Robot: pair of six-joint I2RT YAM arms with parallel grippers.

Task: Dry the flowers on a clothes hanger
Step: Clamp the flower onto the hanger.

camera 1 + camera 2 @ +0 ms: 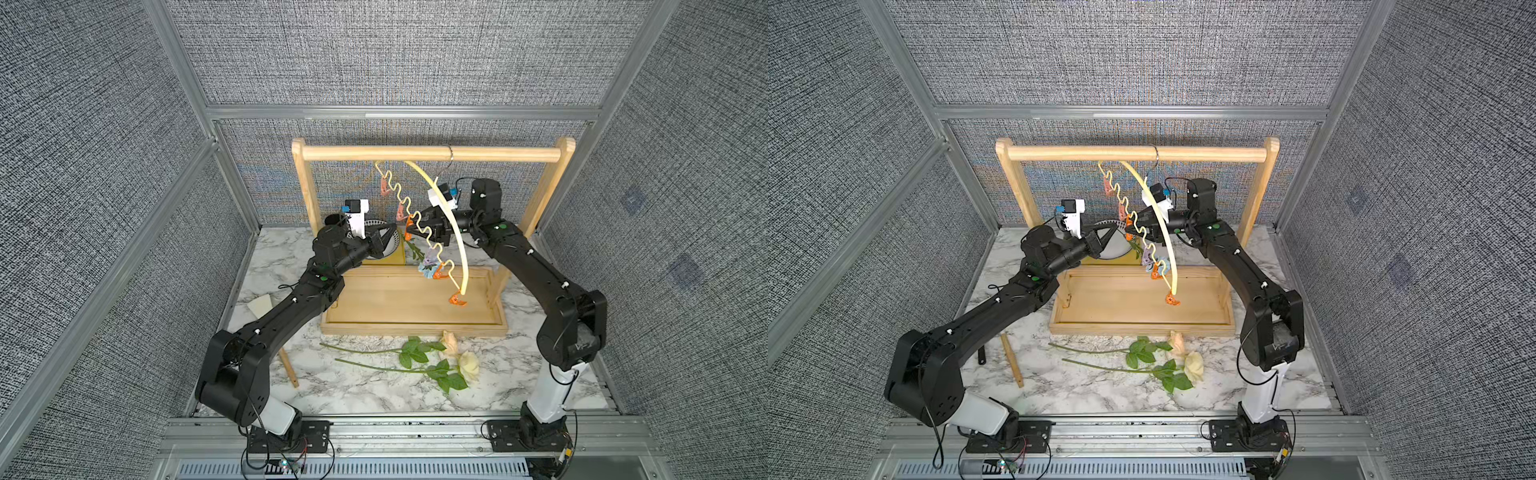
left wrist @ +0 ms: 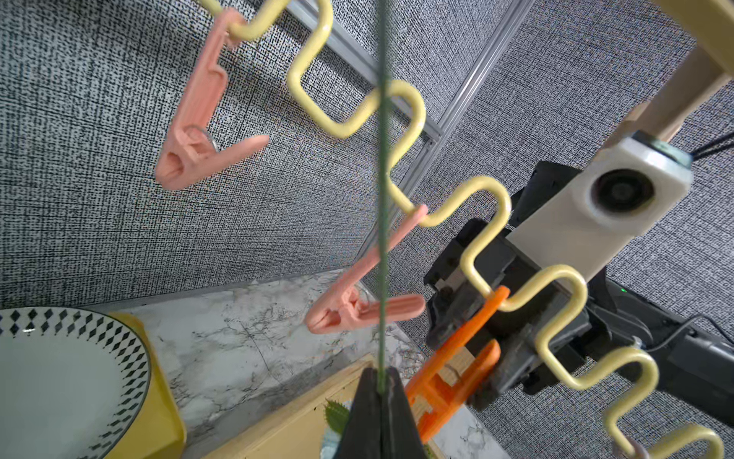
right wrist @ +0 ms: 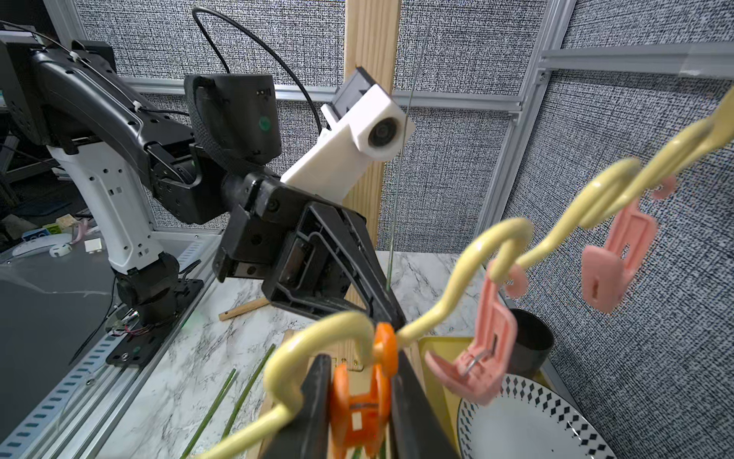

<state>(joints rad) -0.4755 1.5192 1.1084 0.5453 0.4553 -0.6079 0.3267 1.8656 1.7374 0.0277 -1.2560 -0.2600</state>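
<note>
**Stem upright beside a pinched orange clip**

In both top views the counter (image 1: 365,395) filled the lower half of the frame, with the rack (image 1: 428,153) standing at centre. The hanger (image 1: 464,266) hung from the rack's top rail, turned nearly edge-on, its low end reaching toward lower right. Two roses (image 1: 468,365) lay loose at lower centre, stems pointing left, well apart from both pairs of jaws. The blue flower (image 1: 424,268) hung head down at centre, just beside the hanger.

The left jaws were shut tight on its stem (image 2: 382,238), which in the left wrist view ran straight up the middle of the frame. The right jaws stood narrow, pinching the orange clip (image 3: 357,409) between them. In the left wrist view that clip sat just right of the stem, at the tips of the left jaws. Whether the stem sat inside its mouth could not be told. The coming move looked like a short sideways shift of the left jaws toward the clip, stem kept upright.
</note>
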